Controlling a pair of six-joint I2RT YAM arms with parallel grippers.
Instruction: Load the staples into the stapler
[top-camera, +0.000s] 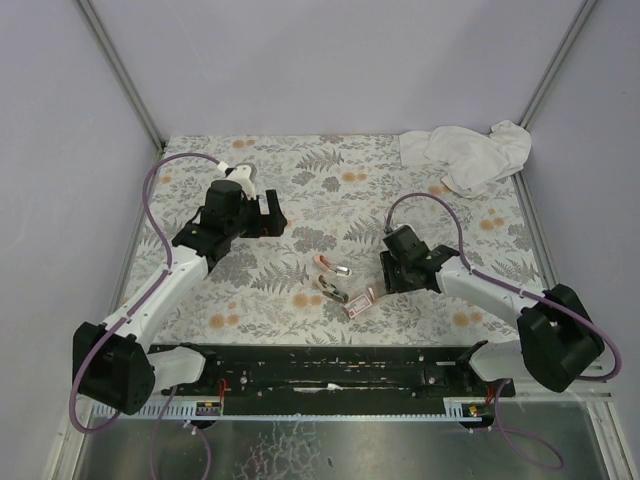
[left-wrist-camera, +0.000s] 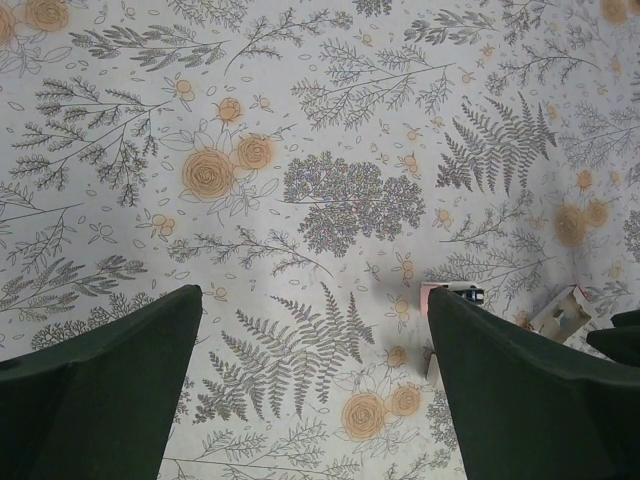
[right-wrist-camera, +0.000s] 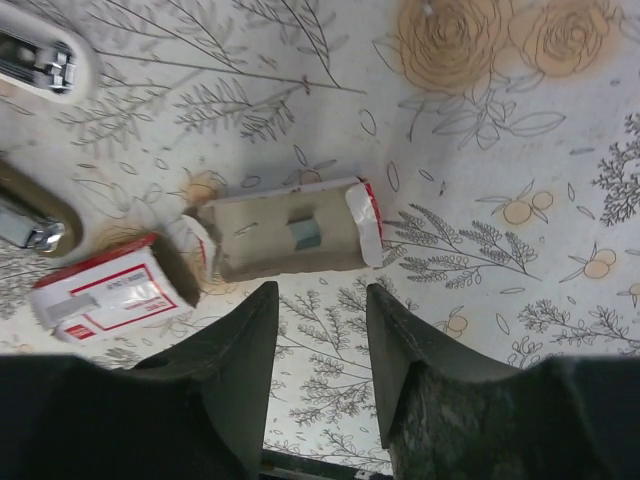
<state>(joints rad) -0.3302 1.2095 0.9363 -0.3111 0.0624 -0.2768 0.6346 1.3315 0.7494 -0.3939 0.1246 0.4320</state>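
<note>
Because the staple tray (right-wrist-camera: 270, 245) lies just ahead of the right gripper (right-wrist-camera: 320, 295), the coming move turns on that one relation. The tray's long axis runs crosswise to the fingers, nearly parallel to the line between the two fingertips, with its right end slightly farther ahead. The right gripper's jaws stand apart with nothing between them; only tablecloth (right-wrist-camera: 500, 380) shows in the gap. A small grey block (right-wrist-camera: 305, 232), probably a strip of staples, sits in the middle of the tray. Ahead and to the left of the left finger lies the red-and-white box sleeve (right-wrist-camera: 115, 295), close against the tray's left end; actual contact cannot be confirmed. Farther ahead and left lie two separate stapler-like objects, one pink-and-white and one olive. Nothing stands between the fingertips and the tray, though the sleeve is near enough to be nudged. As oriented, the jaws would close along the tray's length, so a grip across its width would call for a wrist turn; the grey block looks narrow enough for the present gap. The left gripper (left-wrist-camera: 315, 292) hangs with jaws wide apart and empty, the stapler and tray off to its right, so the right arm is nearer. A white cloth (top-camera: 470, 155) lies well beyond, clear of the approach.
</note>
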